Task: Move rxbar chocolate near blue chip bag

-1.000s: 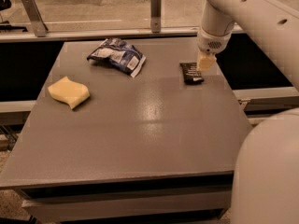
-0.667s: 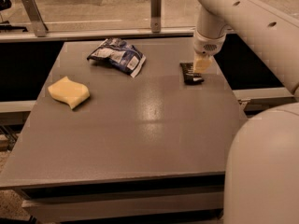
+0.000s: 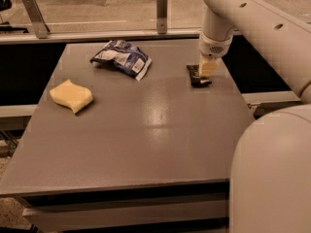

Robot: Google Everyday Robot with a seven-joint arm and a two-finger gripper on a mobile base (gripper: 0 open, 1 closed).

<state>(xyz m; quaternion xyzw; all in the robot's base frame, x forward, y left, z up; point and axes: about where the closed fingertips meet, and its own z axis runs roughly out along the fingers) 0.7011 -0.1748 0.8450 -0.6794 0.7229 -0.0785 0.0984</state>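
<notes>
The rxbar chocolate (image 3: pixel 196 77), a small dark bar, lies flat on the grey table (image 3: pixel 146 140) near its far right edge. My gripper (image 3: pixel 207 69) points straight down at the bar's right end, covering part of it, at or just above the wrapper. The blue chip bag (image 3: pixel 121 57), crumpled with a white label, rests at the table's far middle, well to the left of the bar and apart from it.
A yellow wavy sponge (image 3: pixel 72 95) sits on the left side of the table. A rail with two metal posts (image 3: pixel 162 4) runs behind the far edge. My arm and base (image 3: pixel 272 169) fill the right side of the view.
The gripper has shifted slightly left, coming over the right end of the rxbar chocolate. The bar, the bag and the sponge have stayed put.
</notes>
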